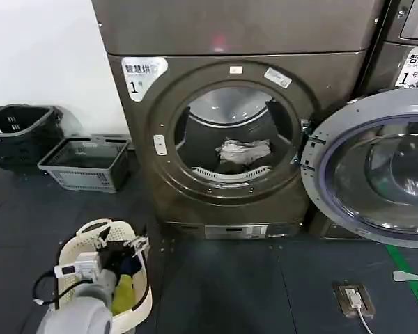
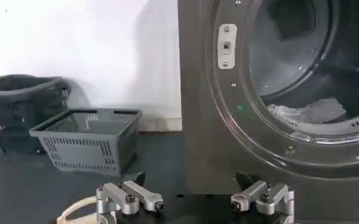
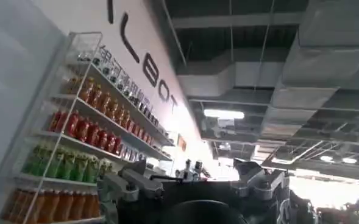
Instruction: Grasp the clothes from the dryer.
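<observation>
The bronze-brown dryer (image 1: 136, 160) stands with its porthole open, its door (image 1: 319, 182) swung out to the right. A crumpled pale pile of clothes (image 1: 244, 151) lies low in the dark drum, and the left wrist view shows the same clothes (image 2: 307, 112) beyond the dryer's front (image 2: 194, 122). My left gripper (image 1: 122, 240) hovers low at the front left, over a cream laundry basket (image 1: 89, 227), well short of the porthole. Its fingers (image 2: 139, 180) are spread wide and empty, so the left gripper (image 2: 191, 181) is open. My right gripper (image 3: 194, 173) points up at a ceiling, open and empty.
A grey crate (image 1: 87, 163) and a dark basket (image 1: 17, 132) sit on the floor left of the dryer. A second machine (image 1: 404, 62) stands to the right behind the open door. The cream basket holds yellow and dark cloth. A cabled floor box (image 1: 352, 298) and green tape (image 1: 411, 278) lie at front right.
</observation>
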Controlling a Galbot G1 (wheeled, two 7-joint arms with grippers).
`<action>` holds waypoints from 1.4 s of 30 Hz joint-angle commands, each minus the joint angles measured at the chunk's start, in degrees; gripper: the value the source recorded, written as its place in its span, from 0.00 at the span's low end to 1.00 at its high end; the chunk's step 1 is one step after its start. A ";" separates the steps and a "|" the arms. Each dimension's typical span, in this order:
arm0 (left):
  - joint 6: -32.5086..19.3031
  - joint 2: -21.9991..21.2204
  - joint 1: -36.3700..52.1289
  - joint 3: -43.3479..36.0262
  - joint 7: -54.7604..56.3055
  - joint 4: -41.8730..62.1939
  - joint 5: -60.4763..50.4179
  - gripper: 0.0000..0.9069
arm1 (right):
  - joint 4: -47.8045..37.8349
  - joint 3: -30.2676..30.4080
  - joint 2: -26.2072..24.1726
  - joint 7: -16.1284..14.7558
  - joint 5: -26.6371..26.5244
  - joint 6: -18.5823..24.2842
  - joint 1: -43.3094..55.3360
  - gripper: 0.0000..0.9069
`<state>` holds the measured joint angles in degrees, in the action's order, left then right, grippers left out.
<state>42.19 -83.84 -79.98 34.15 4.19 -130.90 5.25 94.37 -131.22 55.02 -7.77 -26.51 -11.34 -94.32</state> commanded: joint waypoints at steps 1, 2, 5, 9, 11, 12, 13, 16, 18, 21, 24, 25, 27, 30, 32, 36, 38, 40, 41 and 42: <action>2.81 -0.06 -0.15 -0.05 0.03 -0.02 0.02 1.00 | -0.05 0.03 0.04 0.17 -0.32 0.27 0.05 1.00; 2.81 -0.14 -0.33 -0.05 0.05 -0.14 0.04 1.00 | -0.09 0.08 0.10 0.17 -0.32 0.29 0.03 1.00; 2.81 -0.14 -0.74 0.00 0.11 -0.25 0.31 1.00 | 0.03 0.38 0.34 0.24 -0.33 0.34 0.12 1.00; 2.81 -0.12 -0.84 0.06 0.08 -0.17 0.29 1.00 | 0.16 0.77 0.31 0.34 -0.33 0.22 0.58 1.00; 2.81 -0.10 -0.76 0.05 0.08 -0.15 0.28 1.00 | 0.10 0.82 0.24 0.36 -0.32 0.17 0.75 1.00; 2.81 -0.11 -0.73 0.03 0.08 -0.12 0.26 1.00 | 0.05 0.87 0.25 0.35 -0.31 0.18 0.76 1.00; 2.81 -0.14 -0.68 -0.04 0.10 -0.08 0.27 1.00 | 0.01 0.92 0.27 0.37 -0.30 0.18 0.80 1.00; 2.81 -0.36 -0.69 -0.30 0.13 -0.07 0.17 1.00 | -0.01 1.03 0.42 0.46 -0.32 0.20 0.89 1.00; 2.81 -0.38 -0.71 -0.50 0.13 -0.06 0.10 1.00 | -0.15 0.98 0.44 0.48 -0.30 0.24 0.86 1.00; 2.81 -0.37 -0.71 -0.59 0.10 0.00 0.07 1.00 | -0.17 0.91 0.43 0.46 -0.33 0.23 0.80 1.00; 2.81 -0.36 -0.69 -0.61 0.10 0.06 0.10 1.00 | -0.08 0.96 0.41 0.49 -0.35 0.19 0.85 1.00; 2.81 -0.37 -0.67 -0.62 0.11 0.06 0.12 1.00 | 0.01 1.02 0.44 0.52 -0.36 0.17 0.90 1.00; 2.81 -0.40 -0.61 -0.69 0.15 0.11 0.19 1.00 | 0.21 1.21 0.62 0.59 -0.36 0.14 0.99 1.00; 2.81 -0.55 -0.45 -0.76 0.12 0.10 0.21 1.00 | 0.62 1.59 0.84 0.97 -0.40 0.00 1.23 1.00; 2.81 -0.48 -0.47 -0.79 0.07 0.03 0.22 1.00 | 0.65 1.57 0.85 1.03 -0.41 -0.14 1.32 1.00; 2.81 -0.43 -0.55 -0.82 -0.04 -0.10 0.23 1.00 | 0.49 1.42 0.84 1.03 -0.52 -0.11 1.12 1.00; 2.81 -0.47 -0.62 -0.89 -0.09 -0.06 0.28 1.00 | 0.49 1.43 0.90 1.00 -0.53 -0.10 1.08 1.00; 2.81 -0.51 -0.68 -0.93 -0.12 -0.07 0.53 1.00 | 0.51 1.51 0.96 1.01 -0.53 -0.09 1.07 1.00; 2.81 -0.53 -0.69 -0.94 -0.11 -0.04 0.53 1.00 | 0.56 1.53 0.96 1.01 -0.53 -0.12 1.12 1.00; 2.81 -0.54 -0.69 -0.93 -0.10 -0.05 0.53 1.00 | 0.58 1.55 0.93 1.03 -0.52 -0.13 1.19 1.00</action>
<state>42.19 -84.40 -80.65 33.23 4.12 -130.92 5.68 94.83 -129.70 55.91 -6.75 -27.05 -11.45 -93.07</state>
